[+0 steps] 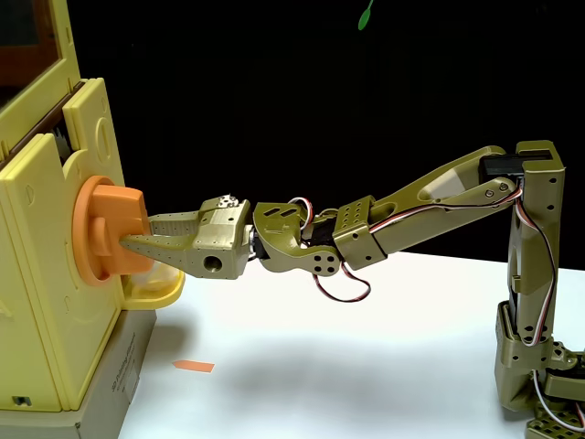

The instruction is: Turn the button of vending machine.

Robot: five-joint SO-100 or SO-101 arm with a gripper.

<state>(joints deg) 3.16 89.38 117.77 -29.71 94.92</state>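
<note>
Fixed view: gripper [137, 231] pinching the bar of the orange button [108, 230] on the yellow vending machine [41, 274], arm stretched out horizontally over the white table [366, 366].

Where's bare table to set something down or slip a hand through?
Free: white table between the orange marker and arm base. Crowded: by the vending machine, where the pincer sits on the button above the yellow tray.

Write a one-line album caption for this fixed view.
Olive arm's fingers clasp the orange button on a yellow vending machine.
</note>
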